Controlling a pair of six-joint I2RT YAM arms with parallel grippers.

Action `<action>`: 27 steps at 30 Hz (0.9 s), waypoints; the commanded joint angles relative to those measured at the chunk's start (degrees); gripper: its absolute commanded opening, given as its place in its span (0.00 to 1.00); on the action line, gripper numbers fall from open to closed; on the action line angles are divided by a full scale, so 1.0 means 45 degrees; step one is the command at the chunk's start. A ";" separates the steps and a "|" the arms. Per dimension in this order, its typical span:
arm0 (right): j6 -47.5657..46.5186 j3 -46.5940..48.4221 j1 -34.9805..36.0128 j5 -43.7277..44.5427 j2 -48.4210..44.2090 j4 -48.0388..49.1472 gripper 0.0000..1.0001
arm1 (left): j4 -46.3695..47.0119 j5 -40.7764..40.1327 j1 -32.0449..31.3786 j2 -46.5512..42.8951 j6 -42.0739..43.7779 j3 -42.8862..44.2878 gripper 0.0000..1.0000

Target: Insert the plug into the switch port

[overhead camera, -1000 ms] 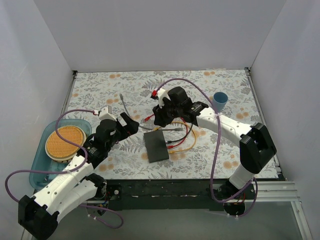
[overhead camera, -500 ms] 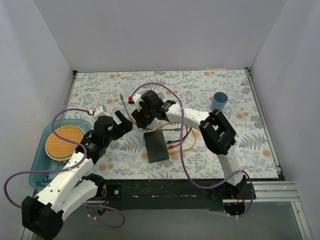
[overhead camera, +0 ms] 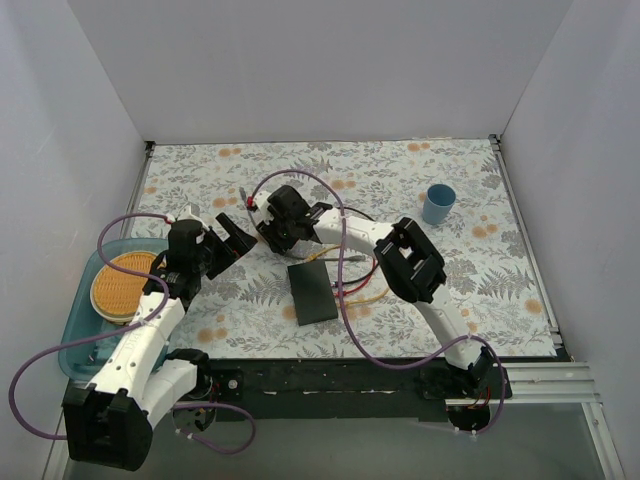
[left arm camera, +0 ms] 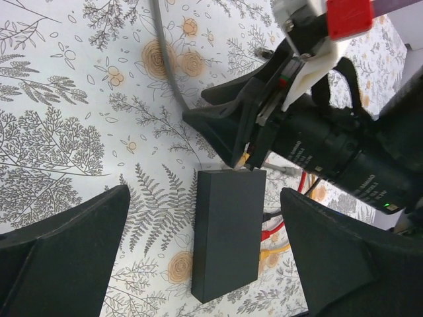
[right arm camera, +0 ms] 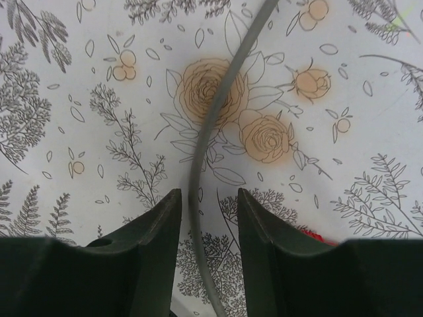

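Switch box (overhead camera: 313, 291) flat on table (overhead camera: 455, 300), front centre. Right hand (right arm camera: 207, 198) has swung leftward to box's far-left corner, fingers apart astride grey cable (right arm camera: 213, 125), not pinching. Left hand (left arm camera: 205, 191) spread wide nearby.

One black box (overhead camera: 312, 291). One blue cup (overhead camera: 437, 204), far right of the box. One teal tray (overhead camera: 80, 322) left of the box, holding one round orange disc (overhead camera: 128, 285). One grey cable (right arm camera: 198, 148) behind the box. Red and yellow cables (left arm camera: 271, 231) lie tangled right of it; their number can't be told.
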 commanded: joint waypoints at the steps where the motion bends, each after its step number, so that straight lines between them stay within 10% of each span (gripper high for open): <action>1: -0.0549 -0.0361 0.0360 0.0859 0.0036 0.0071 0.45 | 0.0212 0.0986 0.0317 -0.0264 0.0380 -0.0067 0.98; 27: -0.1233 0.1241 -0.0753 -0.1389 0.2147 -0.3445 0.01 | -0.0100 0.1280 0.0708 -0.0927 0.0654 -0.0087 0.98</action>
